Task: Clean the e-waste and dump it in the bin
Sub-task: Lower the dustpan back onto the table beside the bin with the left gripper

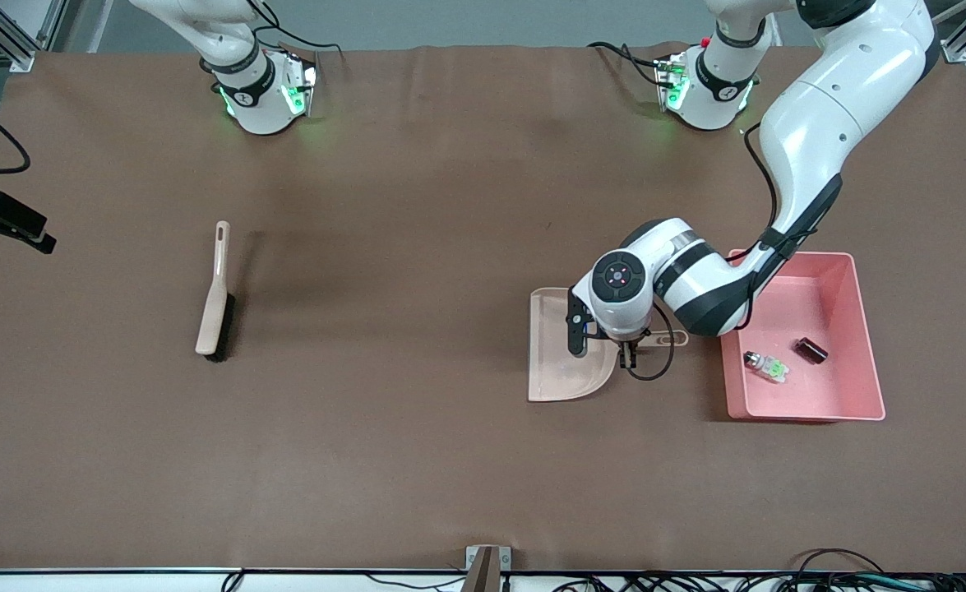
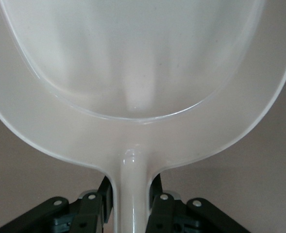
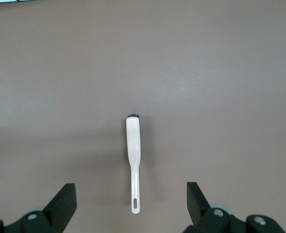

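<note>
With both scraps of e-waste, the green-labelled part [image 1: 766, 366] and the dark block [image 1: 811, 350], lying in the pink bin [image 1: 861, 329]: job apparently done. Left gripper [image 1: 629, 353] clamped on the handle of the dustpan [image 1: 561, 362], flat on the counter [image 1: 409, 427] beside the bin, probably being set down. Right gripper [image 3: 131, 206] spread wide, empty, waiting high over the brush [image 1: 215, 296].

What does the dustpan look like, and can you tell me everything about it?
The dustpan is pale beige, smooth plastic by its look, with a wide shallow scoop, a raised curved rim and a thin handle with a hanging loop at its end. Its scoop looks empty. It lies flat on the brown table, beside the pink bin, handle pointing toward the bin. The left end effector is shut on the handle, a finger pressed against each side.
</note>
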`<state>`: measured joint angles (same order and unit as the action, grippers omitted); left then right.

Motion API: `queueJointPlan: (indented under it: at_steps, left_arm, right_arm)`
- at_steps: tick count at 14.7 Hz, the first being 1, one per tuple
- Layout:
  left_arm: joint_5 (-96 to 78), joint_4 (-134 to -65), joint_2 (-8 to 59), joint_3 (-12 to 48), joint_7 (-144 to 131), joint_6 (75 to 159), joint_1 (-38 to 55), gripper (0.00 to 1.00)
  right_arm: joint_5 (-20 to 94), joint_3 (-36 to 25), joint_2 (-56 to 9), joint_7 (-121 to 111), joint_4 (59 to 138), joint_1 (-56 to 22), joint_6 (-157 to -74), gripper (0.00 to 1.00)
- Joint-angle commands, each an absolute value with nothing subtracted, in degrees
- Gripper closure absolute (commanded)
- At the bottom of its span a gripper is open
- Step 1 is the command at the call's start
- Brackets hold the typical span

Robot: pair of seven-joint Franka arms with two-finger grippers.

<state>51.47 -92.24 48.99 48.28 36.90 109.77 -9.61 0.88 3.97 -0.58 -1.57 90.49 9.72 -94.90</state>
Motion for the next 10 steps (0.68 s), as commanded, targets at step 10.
queueJointPlan:
  at_steps: [10]
  left_arm:
    - [51.2,-94.7,46.9,48.3,40.5,109.2,-9.8,0.91]
  right_arm:
    - [-0.5,4.5,-0.7,-1.6,89.0,8.9,-92.5,0.0]
